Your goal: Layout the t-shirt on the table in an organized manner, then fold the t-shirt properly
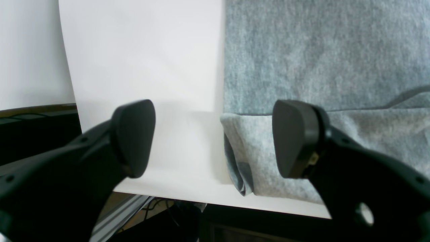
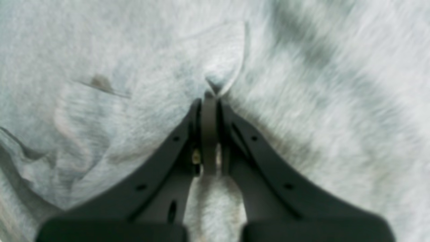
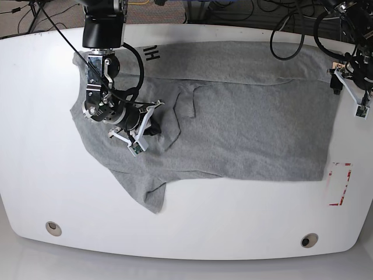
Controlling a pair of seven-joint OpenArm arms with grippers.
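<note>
The heather-grey t-shirt (image 3: 245, 128) lies spread across the white table (image 3: 192, 233), with one sleeve trailing toward the front left and black lettering (image 3: 152, 54) at its far edge. My right gripper (image 3: 153, 127) is held above the shirt's left part. In the right wrist view it (image 2: 210, 97) is shut, and a puckered fold of the t-shirt (image 2: 225, 57) is pinched at its tips. My left gripper (image 3: 348, 93) hovers at the shirt's right edge. The left wrist view shows it (image 1: 215, 137) open, straddling a folded corner of the t-shirt (image 1: 250, 151) near the table (image 1: 141, 50) edge.
Two round metal grommets (image 3: 53, 228) (image 3: 309, 240) sit near the front edge. A red-and-white rectangular mark (image 3: 339, 185) lies at the right, just past the shirt's corner. Cables (image 3: 291, 29) hang behind the table's far edge.
</note>
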